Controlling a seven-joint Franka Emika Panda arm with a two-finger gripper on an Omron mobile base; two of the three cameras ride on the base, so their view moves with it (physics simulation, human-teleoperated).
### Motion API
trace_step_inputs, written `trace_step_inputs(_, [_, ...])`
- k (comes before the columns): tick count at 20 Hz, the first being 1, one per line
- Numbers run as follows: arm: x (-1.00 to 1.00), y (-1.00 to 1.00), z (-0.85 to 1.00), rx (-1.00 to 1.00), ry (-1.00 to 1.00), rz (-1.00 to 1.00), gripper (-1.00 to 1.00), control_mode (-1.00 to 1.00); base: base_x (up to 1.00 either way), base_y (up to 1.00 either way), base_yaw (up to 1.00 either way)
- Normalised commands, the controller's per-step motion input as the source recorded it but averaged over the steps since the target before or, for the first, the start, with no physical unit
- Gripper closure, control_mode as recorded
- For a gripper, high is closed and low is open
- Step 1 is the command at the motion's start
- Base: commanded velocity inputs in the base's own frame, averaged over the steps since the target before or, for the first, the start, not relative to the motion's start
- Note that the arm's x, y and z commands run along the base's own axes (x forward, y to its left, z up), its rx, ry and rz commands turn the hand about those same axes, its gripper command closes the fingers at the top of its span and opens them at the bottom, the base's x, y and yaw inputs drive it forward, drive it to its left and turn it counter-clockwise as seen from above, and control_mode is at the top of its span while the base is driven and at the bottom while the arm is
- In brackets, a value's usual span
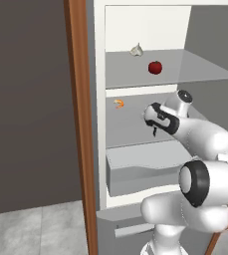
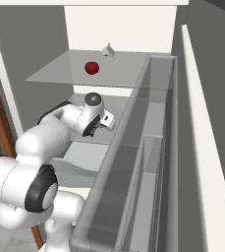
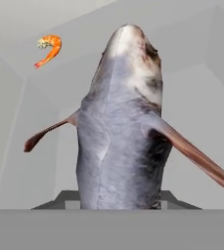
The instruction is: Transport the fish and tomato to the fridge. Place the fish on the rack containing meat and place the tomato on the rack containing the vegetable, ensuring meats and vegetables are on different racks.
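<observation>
Open fridge [image 1: 99, 149] interior, tool [image 1: 154, 130] reaching over the middle shelf [image 1: 128, 132].
Clamped on the fish [image 3: 121, 127] at its lower body, head toward the shrimp [image 3: 47, 49] at the back; tomato [image 1: 155, 67] on the top shelf [image 1: 130, 74] near the garlic bulb [image 1: 137, 50]. Likely light, soft and slippery (fins fragile), so best held mid-body, not by the tail.
</observation>
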Motion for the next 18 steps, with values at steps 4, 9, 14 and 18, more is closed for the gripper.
trace_step_inputs(4, [0.32, -0.02, -0.32, 0.00, 0.00, 0.01, 1.00, -1.00, 0.00, 0.00, 0.00])
trace_step_inputs(9, [0.00, 0.00, -0.62, 0.00, 0.00, 0.03, -1.00, -1.00, 0.00, 0.00, 0.00])
trace_step_inputs(14, [0.03, 0.00, -0.34, 0.00, -0.01, 0.01, -1.00, -1.00, 0.00, 0.00, 0.00])
trace_step_inputs(18, [-0.01, 0.00, -0.15, 0.00, -0.04, 0.00, -1.00, -1.00, 0.00, 0.00, 0.00])
